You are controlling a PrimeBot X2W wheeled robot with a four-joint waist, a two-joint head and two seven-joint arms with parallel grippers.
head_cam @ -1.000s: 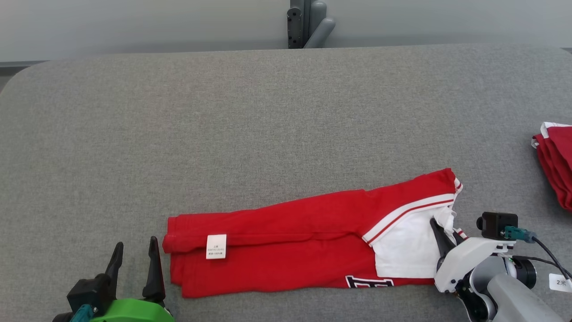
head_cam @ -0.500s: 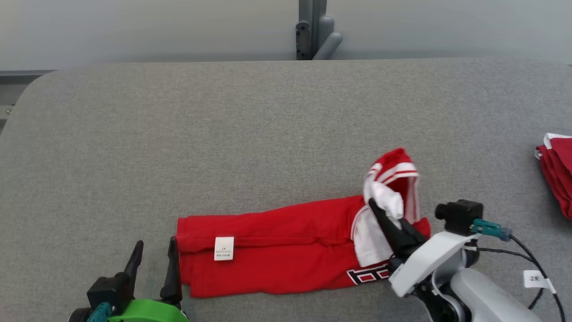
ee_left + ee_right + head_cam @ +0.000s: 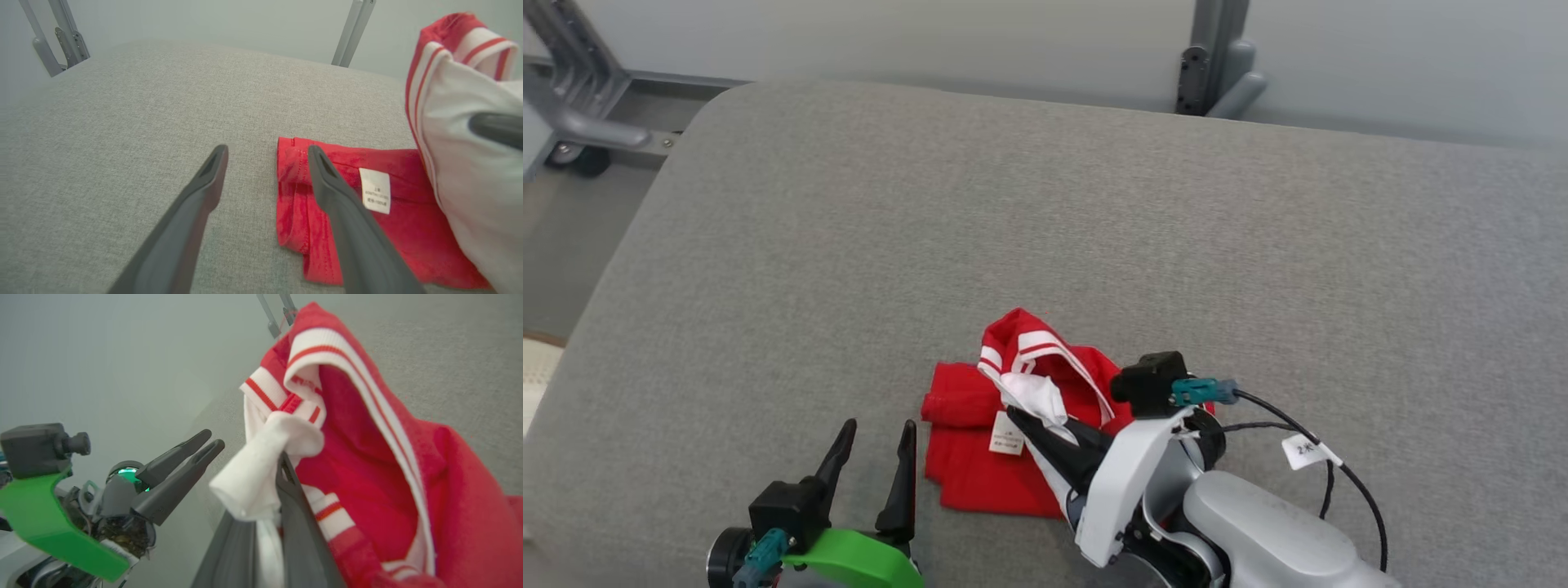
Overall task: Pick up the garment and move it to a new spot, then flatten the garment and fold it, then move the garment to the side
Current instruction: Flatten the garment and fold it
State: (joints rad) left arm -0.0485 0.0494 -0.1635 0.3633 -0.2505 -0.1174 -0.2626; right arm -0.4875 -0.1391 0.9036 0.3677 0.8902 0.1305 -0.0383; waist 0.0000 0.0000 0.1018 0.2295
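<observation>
Seemingly mid-fold, holding the white-trimmed end of the garment pinched in the closed right gripper, above the red half just beside the wide-open left gripper; next, probably lay it flat and let go.

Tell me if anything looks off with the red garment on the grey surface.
The garment isn't flat: the right gripper is shut on its white, striped end, holding it bunched up above the folded red part. Nothing looks torn.
</observation>
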